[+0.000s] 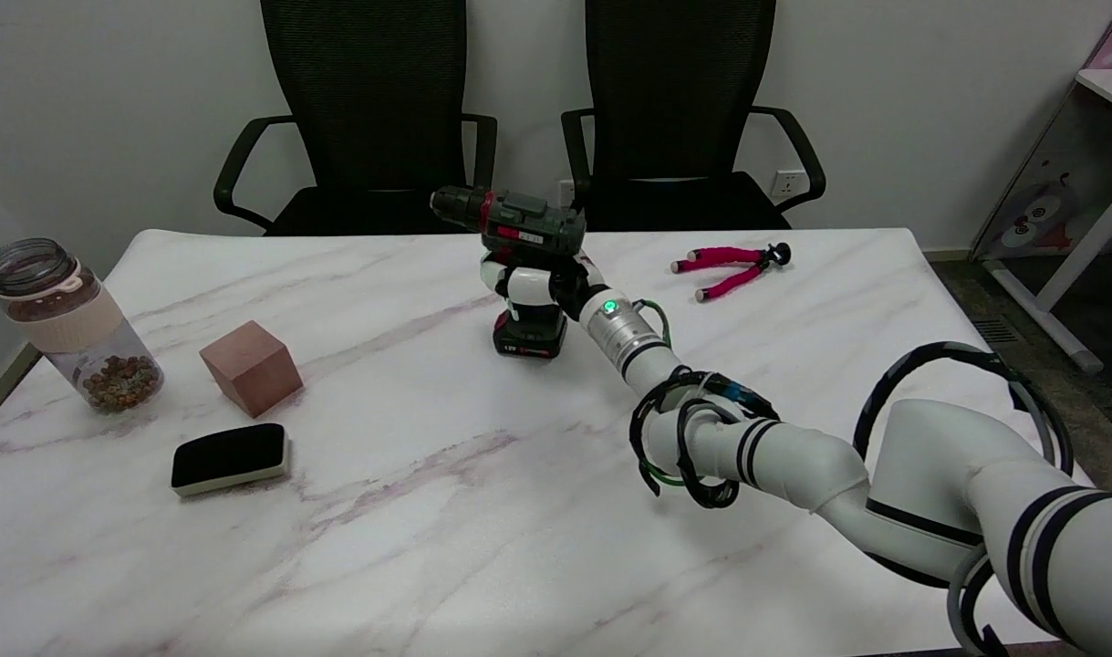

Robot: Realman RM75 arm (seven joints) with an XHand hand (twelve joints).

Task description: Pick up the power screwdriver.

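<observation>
The power screwdriver is dark grey and black with red accents, standing upright near the table's far middle, its chuck pointing left. Its battery base sits on or just above the marble top; I cannot tell which. My right hand wraps its fingers around the handle, between the tool's body and the battery. The right arm stretches in from the lower right. The handle itself is mostly hidden behind the fingers.
Pink-handled pliers lie to the right of the tool. On the left side are a reddish wooden cube, a black eraser block and a clear jar with brown bits. Two black chairs stand behind the table's far edge.
</observation>
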